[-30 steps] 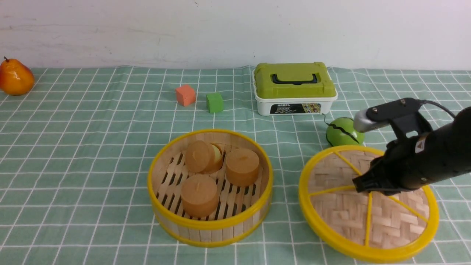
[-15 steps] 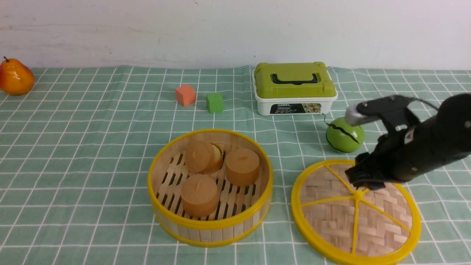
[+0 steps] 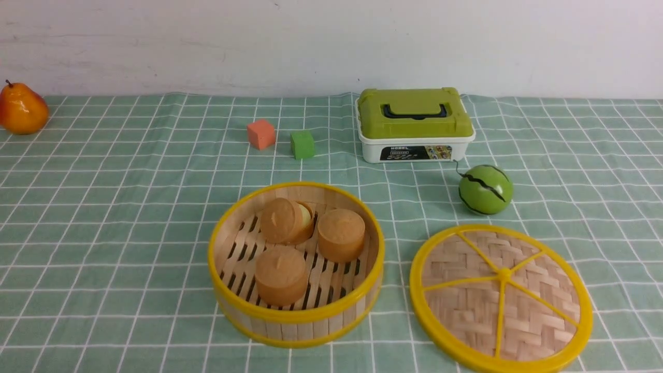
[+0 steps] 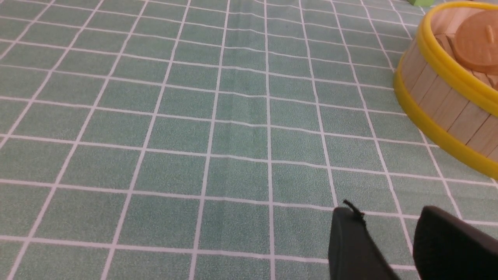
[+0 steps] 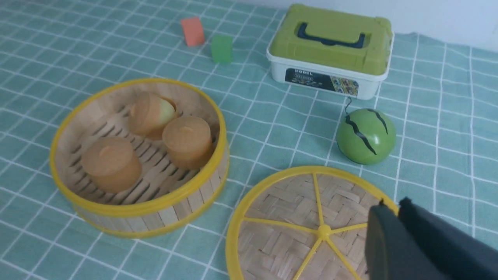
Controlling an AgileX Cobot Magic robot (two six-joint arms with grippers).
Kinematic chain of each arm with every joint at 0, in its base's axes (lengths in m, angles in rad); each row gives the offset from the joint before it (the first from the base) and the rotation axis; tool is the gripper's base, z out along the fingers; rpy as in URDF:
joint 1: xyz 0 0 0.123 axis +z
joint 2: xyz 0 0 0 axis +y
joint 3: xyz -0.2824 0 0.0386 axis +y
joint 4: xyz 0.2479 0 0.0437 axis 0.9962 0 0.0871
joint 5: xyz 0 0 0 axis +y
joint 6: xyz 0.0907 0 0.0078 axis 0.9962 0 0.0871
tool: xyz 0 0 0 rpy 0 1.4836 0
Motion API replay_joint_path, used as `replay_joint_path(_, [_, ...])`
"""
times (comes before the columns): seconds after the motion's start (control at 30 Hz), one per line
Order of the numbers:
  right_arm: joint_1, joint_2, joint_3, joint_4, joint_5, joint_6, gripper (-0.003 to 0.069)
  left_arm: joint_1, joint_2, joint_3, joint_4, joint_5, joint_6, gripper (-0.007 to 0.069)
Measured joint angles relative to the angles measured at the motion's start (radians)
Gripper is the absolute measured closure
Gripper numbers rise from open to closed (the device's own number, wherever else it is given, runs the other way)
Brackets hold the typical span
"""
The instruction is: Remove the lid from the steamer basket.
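Bamboo lid point(image 3: 501, 298) flat on cloth point(image 3: 103, 207), just beside uncovered steamer basket point(image 3: 290, 325). Left gripper point(image 4: 385, 212): jaws narrowly parted, holding nothing. Right gripper point(image 5: 391, 204): jaws pressed together, holding nothing.

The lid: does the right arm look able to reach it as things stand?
Probably yes: the lid lies flat on the cloth with nothing on it, and the right pincer is empty, though raised well above the table.

Only my wrist cams catch the arms right now. My black left gripper point(image 4: 387, 217) has its two fingers spread with a clear gap between them, holding nothing. The black right gripper point(image 5: 393, 204) has its fingers pressed together, also empty.
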State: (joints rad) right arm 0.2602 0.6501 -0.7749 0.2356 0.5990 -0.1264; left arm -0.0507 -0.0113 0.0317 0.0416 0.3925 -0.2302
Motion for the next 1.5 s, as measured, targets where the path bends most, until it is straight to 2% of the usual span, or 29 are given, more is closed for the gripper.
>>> replay_joint_path(0.13, [0.0,-0.123,0.121,0.005,-0.078,0.007,0.068,0.0,0.0,0.0,0.0,0.0,0.0,0.0386])
replay_joint_path(0.4, [0.0,-0.236,0.203,-0.01,-0.097,0.01,0.0677,0.0,0.0,0.0,0.0,0.0,0.0,0.0386])
replay_joint_path(0.5, [0.0,-0.245,0.229,-0.055,-0.131,0.01,0.0677,0.0,0.0,0.0,0.0,0.0,0.0,0.0386])
replay_joint_path(0.53, [0.0,-0.246,0.261,-0.111,-0.186,0.01,0.0677,0.0,0.0,0.0,0.0,0.0,0.0,0.0386])
replay_joint_path(0.67, [-0.004,-0.28,0.351,-0.177,-0.303,0.01,0.068,0.0,0.0,0.0,0.0,0.0,0.0,0.0386])
replay_joint_path(0.8, [-0.078,-0.392,0.494,-0.211,-0.396,0.013,0.0683,0.0,0.0,0.0,0.0,0.0,0.0,0.0386])
replay_joint_path(0.9, [-0.207,-0.512,0.634,-0.217,-0.423,0.018,0.0683,0.0,0.0,0.0,0.0,0.0,0.0,0.0386])
replay_joint_path(0.97, [-0.29,-0.582,0.73,-0.217,-0.427,0.053,0.0683,0.0,0.0,0.0,0.0,0.0,0.0,0.0386])
replay_joint_path(1.13, [-0.333,-0.655,0.8,-0.227,-0.358,0.137,0.0683,0.0,0.0,0.0,0.0,0.0,0.0,0.0386])
replay_joint_path(1.27, [-0.336,-0.661,0.801,-0.246,-0.262,0.169,0.0683,0.0,0.0,0.0,0.0,0.0,0.0,0.0386])
replay_joint_path(1.5, [-0.268,-0.661,0.797,-0.263,-0.234,0.185,0.0684,0.0,0.0,0.0,0.0,0.0,0.0,0.0386])
